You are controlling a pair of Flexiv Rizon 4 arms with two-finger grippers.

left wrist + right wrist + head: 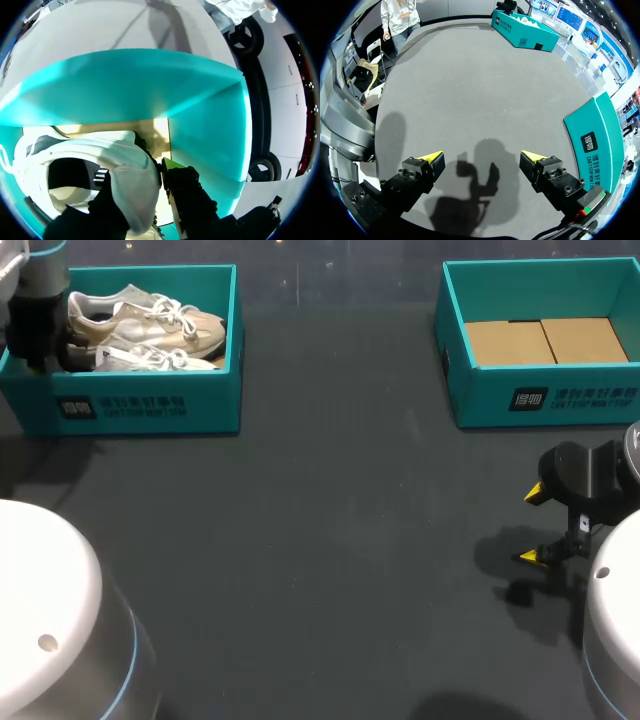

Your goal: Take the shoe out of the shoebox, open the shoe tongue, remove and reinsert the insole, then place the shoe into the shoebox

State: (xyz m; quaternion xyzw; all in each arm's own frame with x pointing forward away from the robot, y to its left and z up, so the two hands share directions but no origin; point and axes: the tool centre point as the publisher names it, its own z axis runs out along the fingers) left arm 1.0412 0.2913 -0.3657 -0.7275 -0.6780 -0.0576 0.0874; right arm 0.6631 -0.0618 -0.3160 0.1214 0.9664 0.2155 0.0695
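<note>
The left pincer (136,174) is gripping the heel of a white shoe (85,150), one finger sitting inside the opening and the other pressing on the outside, so the heel wall is being pinched between them. That shoe is lying in the teal shoebox (150,405) at the far left of the bench (330,520), with a tan shoe (150,325) lying just beside it on the far side. The right pincer (532,525) is hovering wide open over bare bench near the right edge, gripping nothing, its shadow falling under it. A second teal shoebox (545,400) is standing at the far right, showing only its cardboard floor.
</note>
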